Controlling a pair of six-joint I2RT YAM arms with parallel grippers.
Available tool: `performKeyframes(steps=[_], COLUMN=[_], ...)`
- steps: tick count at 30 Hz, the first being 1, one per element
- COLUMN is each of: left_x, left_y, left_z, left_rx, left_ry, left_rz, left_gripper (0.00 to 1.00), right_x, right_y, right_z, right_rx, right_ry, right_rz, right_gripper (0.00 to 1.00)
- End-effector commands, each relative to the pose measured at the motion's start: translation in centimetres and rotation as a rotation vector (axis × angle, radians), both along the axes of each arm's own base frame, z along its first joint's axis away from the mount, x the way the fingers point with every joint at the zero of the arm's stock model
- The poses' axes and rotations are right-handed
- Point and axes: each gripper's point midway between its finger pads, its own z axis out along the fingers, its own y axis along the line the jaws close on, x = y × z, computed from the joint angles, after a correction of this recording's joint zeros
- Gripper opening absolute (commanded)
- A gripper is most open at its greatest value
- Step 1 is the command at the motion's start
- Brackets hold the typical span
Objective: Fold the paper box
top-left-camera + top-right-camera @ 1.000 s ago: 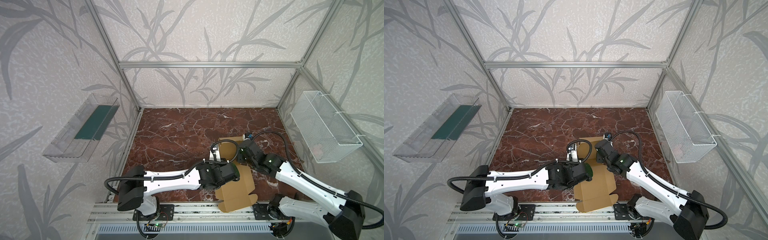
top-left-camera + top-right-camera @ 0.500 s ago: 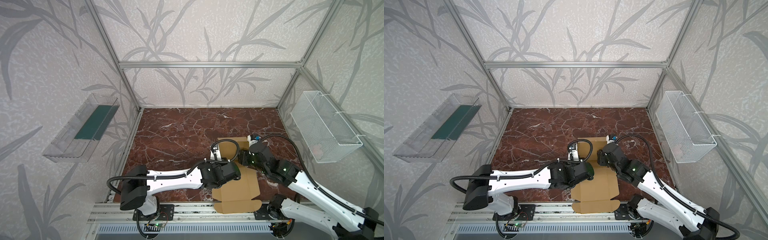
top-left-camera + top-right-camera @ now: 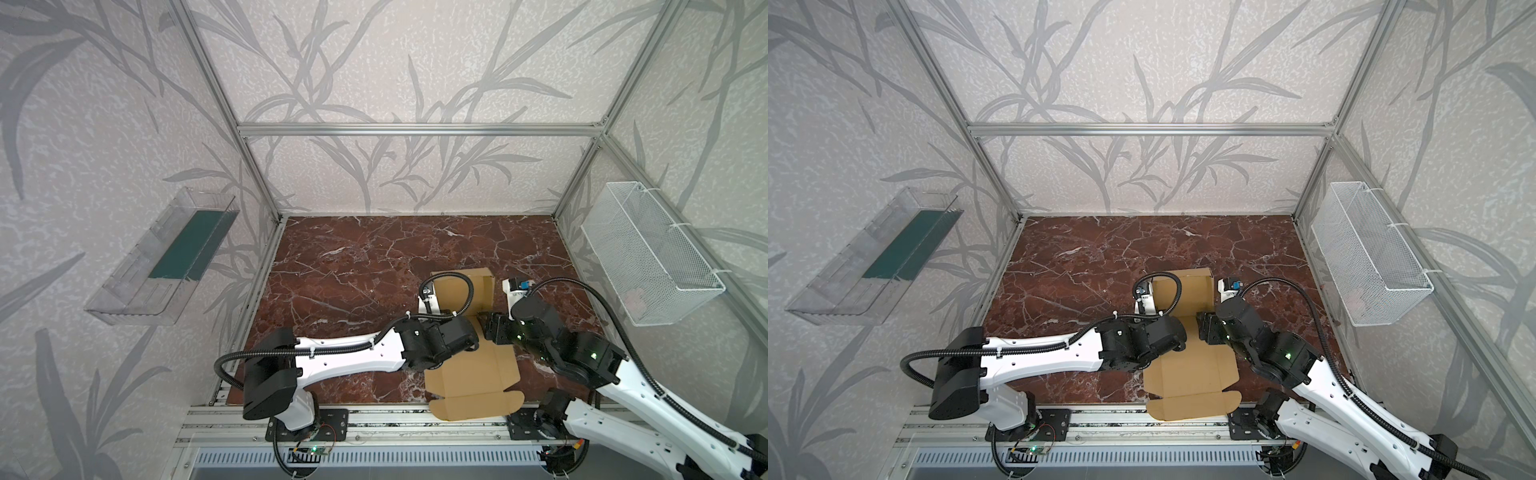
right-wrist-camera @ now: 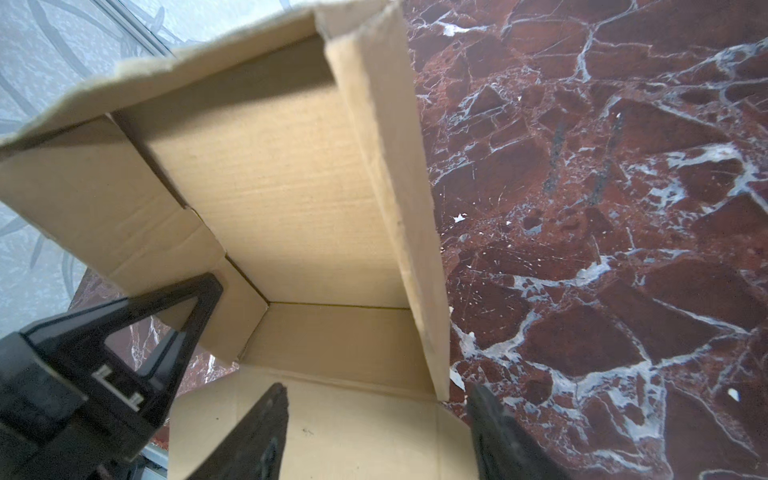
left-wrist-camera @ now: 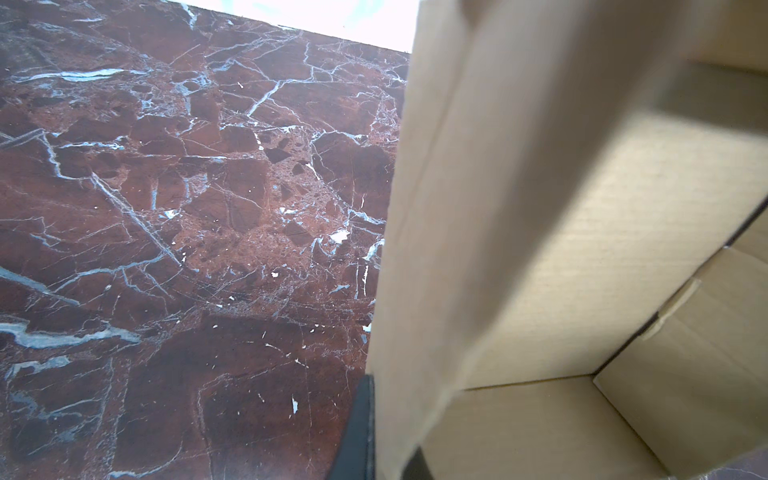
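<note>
Our left gripper (image 5: pixel 387 453) pinches one raised wall of the paper box (image 4: pixel 291 199); the card stands straight up between its jaws. A firm, square hold there should stop the crease from springing back. The tan corrugated panels lie ahead of both jaws on the veined red marble tabletop (image 4: pixel 602 249). Our right gripper (image 4: pixel 376 436) has its jaws spread, with the opposite wall's end between them. We should close on the stiff edge, not the loose flap.

The surface (image 3: pixel 374 257) is dark red marble with pale veins. A clear plastic tray (image 3: pixel 124 299) hangs on the left wall and holds a dark green sheet (image 3: pixel 187 245). A white wire basket (image 3: pixel 623 249) hangs on the right wall. An aluminium frame (image 3: pixel 415 129) borders the leaf-patterned walls (image 3: pixel 415 62).
</note>
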Motion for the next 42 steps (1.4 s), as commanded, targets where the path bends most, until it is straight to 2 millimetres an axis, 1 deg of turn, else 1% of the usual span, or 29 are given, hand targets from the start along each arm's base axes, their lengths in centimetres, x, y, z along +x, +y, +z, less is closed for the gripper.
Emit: performKeyframes(steps=[1, 4, 7, 12, 15, 17, 20, 23, 25, 28, 30, 36, 39, 42], left_x=[0.3, 0.0, -0.6, -2.0, -3.0, -3.8, -5.0, -5.8, -6.2, -6.7, -6.9, -6.5, -6.1, -5.8], left_y=[0.8, 1.5, 1.8, 2.3, 2.4, 2.3, 2.2, 2.1, 1.9, 1.5, 1.1, 0.4, 0.6, 0.7], left_z=[0.3, 0.0, -0.3, 0.2, 1.0, 1.9, 3.1, 4.1, 4.4, 4.7, 4.7, 4.3, 4.2, 4.2], left_rx=[-0.006, -0.021, -0.079, -0.128, -0.171, -0.214, -0.254, -0.273, -0.283, -0.297, -0.301, -0.271, -0.267, -0.268], left_ry=[-0.016, -0.018, -0.014, -0.016, -0.024, -0.041, -0.058, -0.082, -0.095, -0.107, -0.113, -0.112, -0.12, -0.126], left_rz=[0.014, -0.019, -0.098, -0.221, -0.298, -0.359, -0.445, -0.516, -0.553, -0.594, -0.618, -0.618, -0.59, -0.57], left_gripper=[0.0, 0.0, 0.0, 0.0, 0.0, 0.0, 0.0, 0.0, 0.0, 0.0, 0.0, 0.0, 0.0, 0.0], right_x=[-0.6, -0.8, -0.5, 0.4, 1.3, 1.8, 2.7, 3.2, 3.1, 2.9, 2.7, 1.6, 0.7, -0.2], right_y=[-1.6, -3.0, -5.0, -6.9, -7.3, -7.0, -6.0, -4.4, -2.7, -0.8, 0.3, 2.3, 3.4, 4.8], right_z=[2.4, 4.1, 5.1, 6.9, 6.8, 6.1, 4.6, 3.6, 2.8, 1.5, 1.1, 0.6, 0.5, -0.3], right_rx=[-0.02, -0.08, -0.151, -0.139, -0.105, -0.055, 0.068, 0.166, 0.248, 0.368, 0.441, 0.572, 0.619, 0.665], right_ry=[-0.058, -0.125, -0.16, -0.186, -0.155, -0.113, -0.046, 0.0, 0.044, 0.097, 0.131, 0.183, 0.199, 0.225], right_rz=[-0.012, 0.003, -0.048, -0.109, -0.133, -0.131, -0.117, -0.077, -0.026, 0.017, 0.05, 0.104, 0.138, 0.169], right_gripper=[0.71, 0.78, 0.84, 0.87, 0.87, 0.87, 0.87, 0.87, 0.87, 0.86, 0.85, 0.83, 0.82, 0.82])
